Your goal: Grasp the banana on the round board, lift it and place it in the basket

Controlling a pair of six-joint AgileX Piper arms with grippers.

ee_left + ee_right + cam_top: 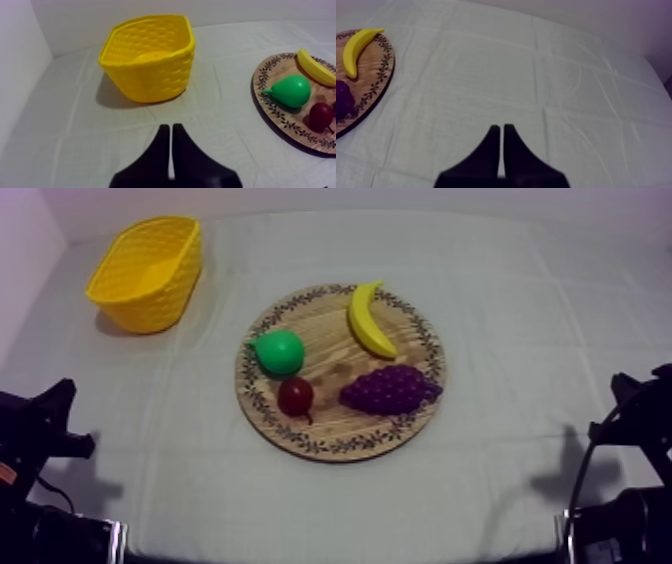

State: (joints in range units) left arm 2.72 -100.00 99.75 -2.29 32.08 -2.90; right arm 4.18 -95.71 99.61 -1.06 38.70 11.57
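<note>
Banana (370,320) lies on the board (340,428) near the grapes (388,389), perhaps touching; left end effector (170,127) and right end effector (501,127) clenched empty.

Banana (370,319) on wooden board (330,436), yellow basket (150,303) well apart, upper left

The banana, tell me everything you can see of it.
The banana is a smooth, plain yellow toy, plastic by its look, curved, with tapered ends. It lies flat on the wooden board, at its far right part in the top view, beside the patterned rim. Nothing holds it. The grapes lie close by, nearer the camera.
</note>
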